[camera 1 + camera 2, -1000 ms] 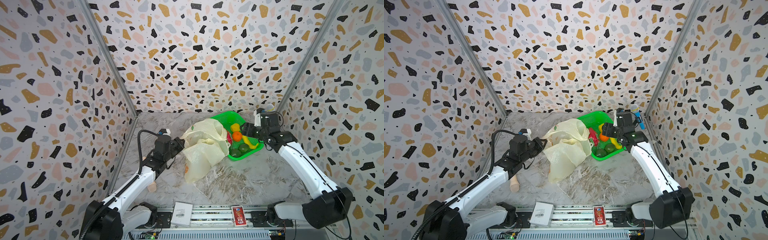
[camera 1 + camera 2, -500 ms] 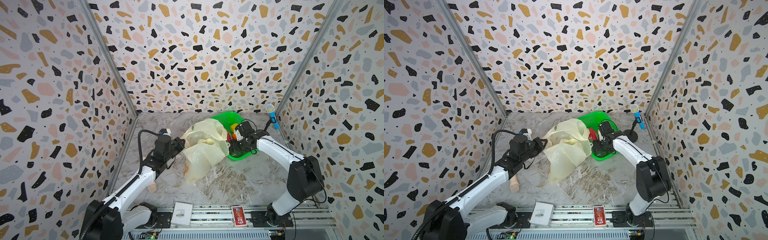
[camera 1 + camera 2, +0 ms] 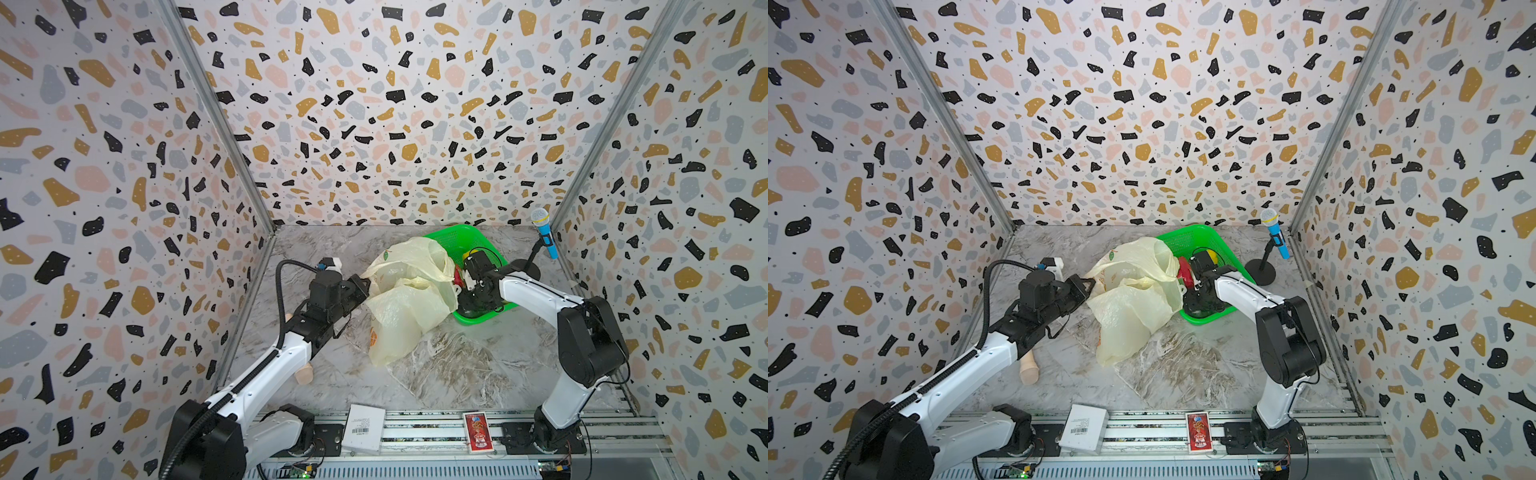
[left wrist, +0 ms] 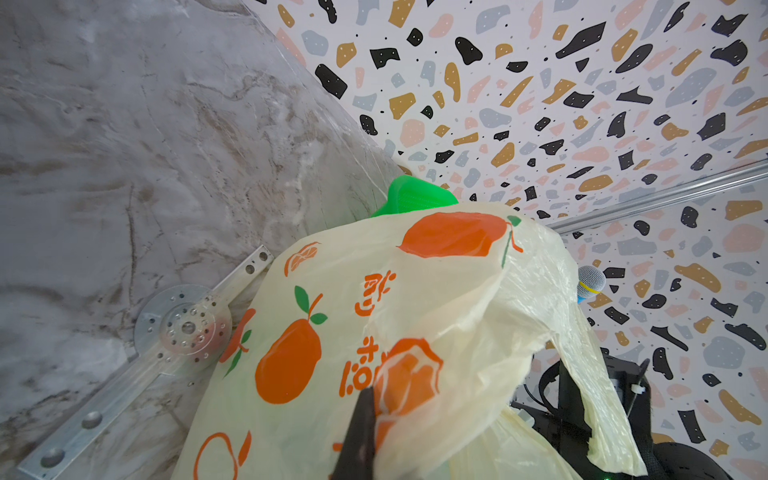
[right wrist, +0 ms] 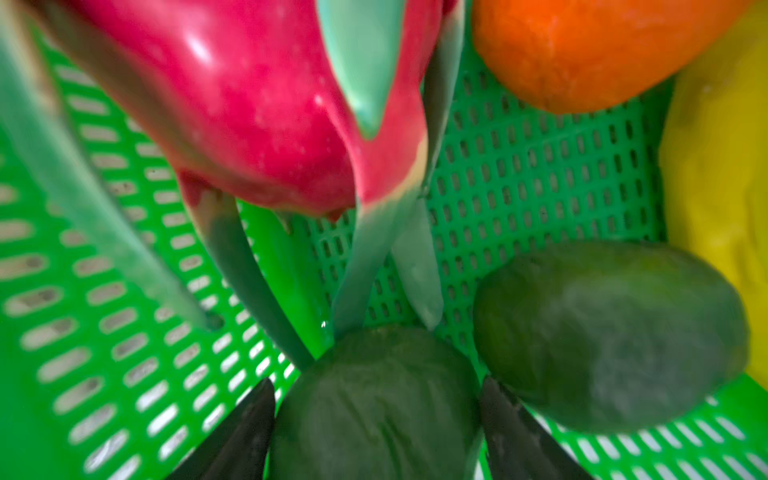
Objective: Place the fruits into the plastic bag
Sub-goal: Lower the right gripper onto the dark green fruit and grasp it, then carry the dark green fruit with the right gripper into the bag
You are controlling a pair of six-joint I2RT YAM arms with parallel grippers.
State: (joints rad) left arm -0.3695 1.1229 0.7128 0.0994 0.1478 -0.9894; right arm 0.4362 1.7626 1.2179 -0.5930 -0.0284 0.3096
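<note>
The left gripper [image 4: 371,399] pinches the plastic bag [image 4: 374,299]; a green basket [image 4: 411,199] peeks out behind it at twelve o'clock.

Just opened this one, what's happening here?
The left gripper is shut on an edge of the plastic bag, which sits beside the green basket. The right gripper is down in the basket, jaws either side of a dark green fruit; whether they grip it is unclear. A red-pink fruit and an orange fruit lie there too.
</note>
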